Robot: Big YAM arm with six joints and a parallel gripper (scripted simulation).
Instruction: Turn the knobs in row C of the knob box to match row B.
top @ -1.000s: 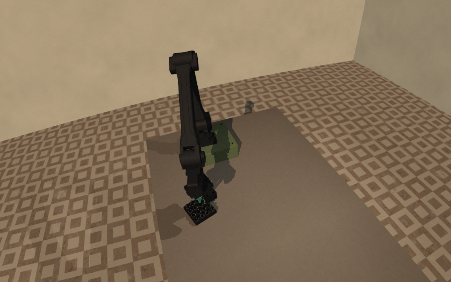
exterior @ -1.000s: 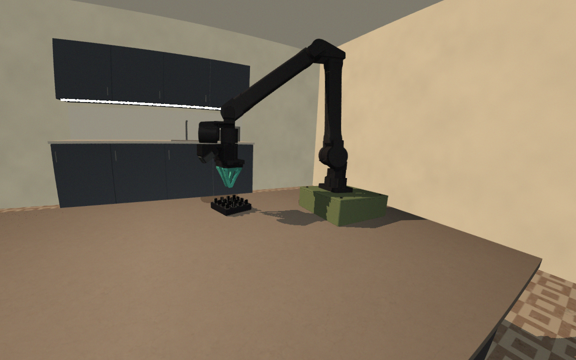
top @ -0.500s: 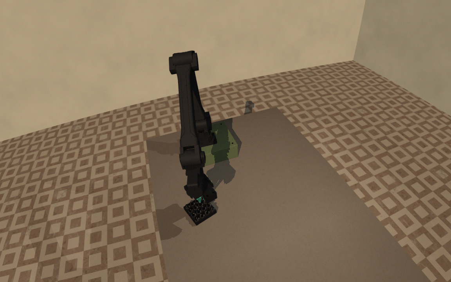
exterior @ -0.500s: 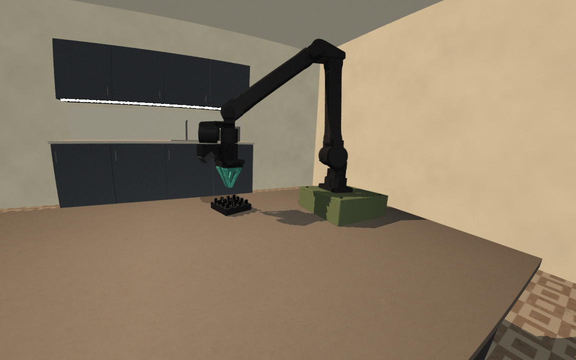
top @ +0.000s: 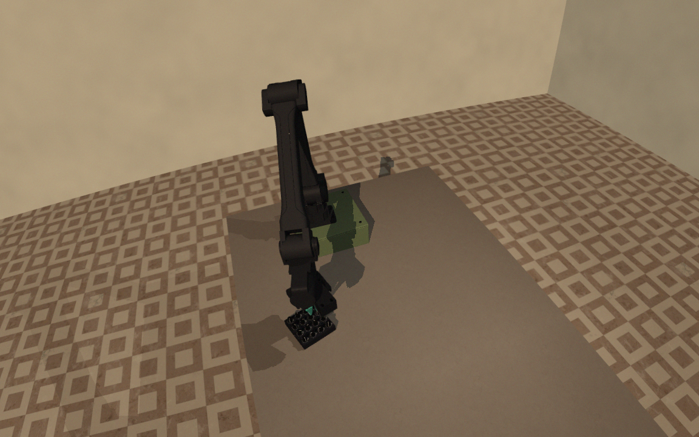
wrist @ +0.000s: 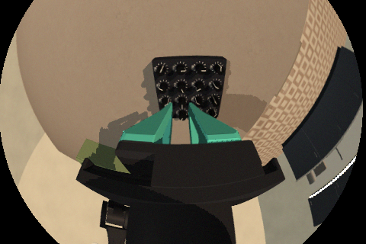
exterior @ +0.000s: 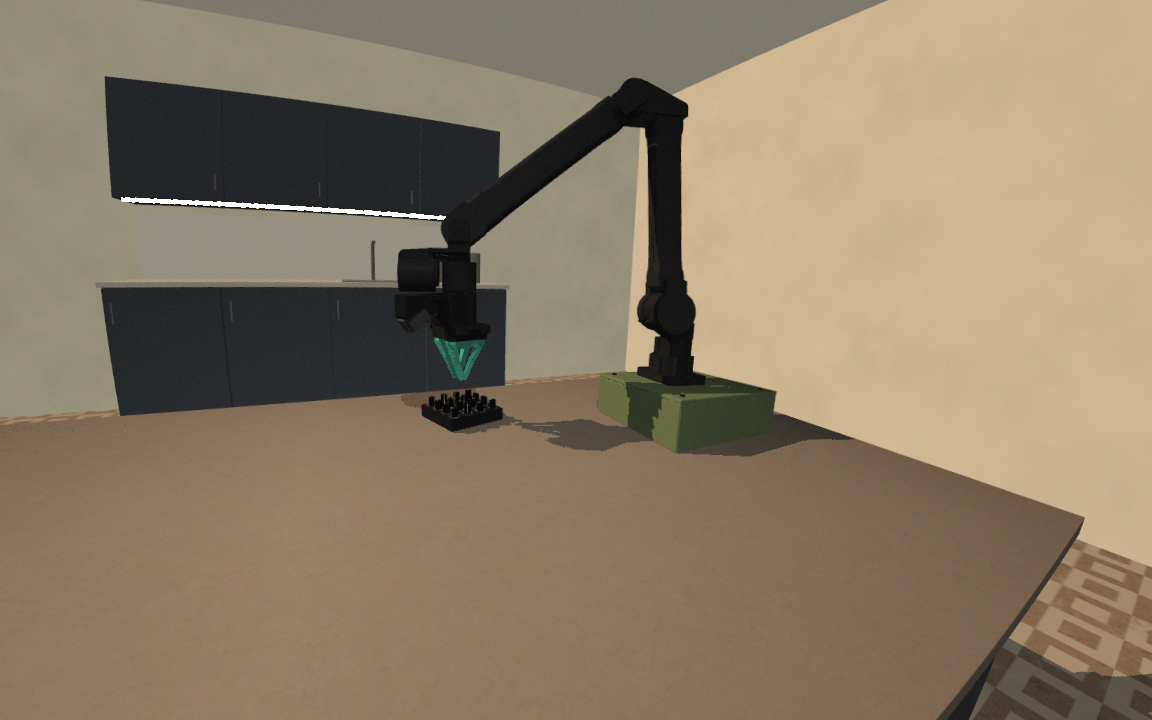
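The black knob box (top: 320,337) (exterior: 475,420) (wrist: 191,59) stands flat on the table, its rows of knobs facing up. My gripper (top: 309,312) (exterior: 461,378) (wrist: 180,107) points down above it, teal fingers a small gap apart, with nothing between them. In the wrist view the tips overlap the box's near part and partly hide its nearest row. White lines show on several knobs. In the far row, the second knob (wrist: 180,67) and third knob (wrist: 199,67) have lines toward the right. The printed names are too small to read, and I cannot make out the socket.
The arm's green base block (top: 360,233) (exterior: 723,420) stands on the table (top: 422,326) (exterior: 383,555) (wrist: 183,15). The table's edge lies to the left of the box in the top view. Dark cabinets (exterior: 285,349) stand beyond the table.
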